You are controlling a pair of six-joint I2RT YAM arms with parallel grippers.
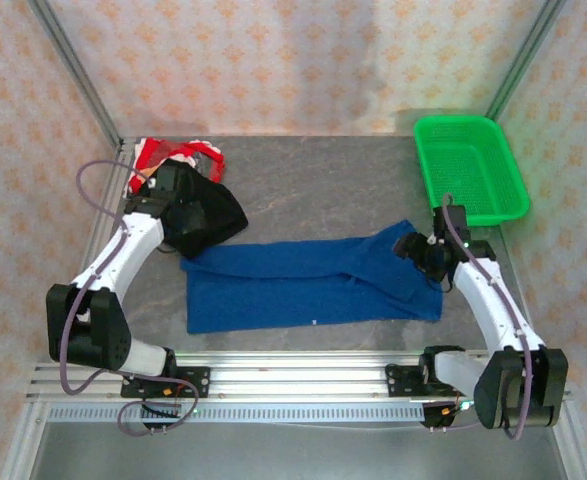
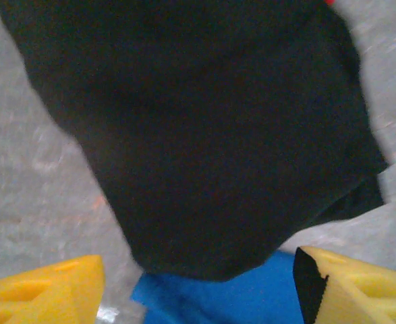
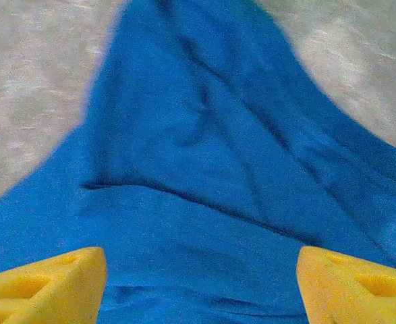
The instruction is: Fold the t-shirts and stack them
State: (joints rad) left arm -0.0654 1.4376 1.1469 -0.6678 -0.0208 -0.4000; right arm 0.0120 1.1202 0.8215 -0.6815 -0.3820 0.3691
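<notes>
Top external: three t-shirts, one basket.

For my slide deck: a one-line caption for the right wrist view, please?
Open right gripper over the wrinkled royal blue t-shirt lying on the grey table.

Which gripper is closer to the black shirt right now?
Left. The left gripper hovers right over the black shirt; the right gripper sits far off, over the blue shirt.
</notes>
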